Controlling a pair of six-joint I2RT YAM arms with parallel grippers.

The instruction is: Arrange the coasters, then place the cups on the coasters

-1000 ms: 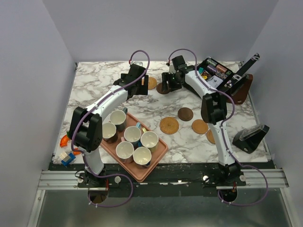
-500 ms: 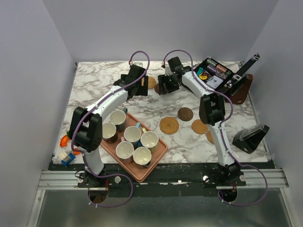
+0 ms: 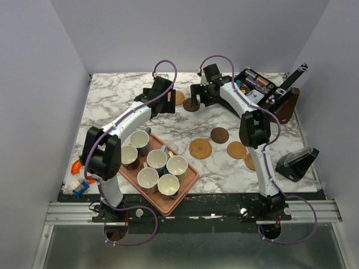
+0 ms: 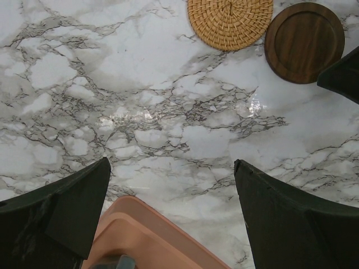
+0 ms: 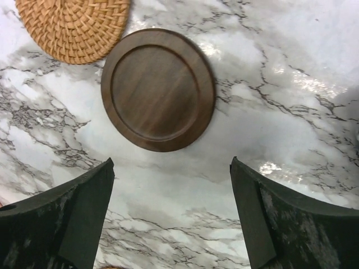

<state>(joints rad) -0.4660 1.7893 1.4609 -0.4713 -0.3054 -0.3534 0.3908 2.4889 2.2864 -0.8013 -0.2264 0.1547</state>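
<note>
Two coasters lie side by side at the back: a woven tan one (image 3: 179, 98) (image 4: 230, 22) (image 5: 73, 28) and a dark brown one (image 3: 192, 105) (image 4: 304, 42) (image 5: 158, 89). My right gripper (image 3: 201, 96) (image 5: 171, 161) hovers open just beside the dark one, with nothing between its fingers. My left gripper (image 3: 162, 105) (image 4: 171, 162) is open and empty over bare marble, left of the pair. More coasters lie mid-table: woven (image 3: 200, 148), dark brown (image 3: 219, 134), tan (image 3: 236, 149), and another (image 3: 249, 161) partly hidden by the right arm. Several cups (image 3: 157, 161) stand on the pink tray (image 3: 189, 182).
An open black case (image 3: 255, 87) with small items sits at the back right, a brown object (image 3: 287, 107) beside it. A black stand (image 3: 296, 162) is at the right edge. Toy blocks (image 3: 79, 186) and an orange piece (image 3: 76, 166) lie at the left front. The tray's corner (image 4: 146, 241) shows under my left gripper.
My right gripper has opened wider and risen slightly, leaving the dark brown coaster flat beside the woven one. The left arm has not moved.
</note>
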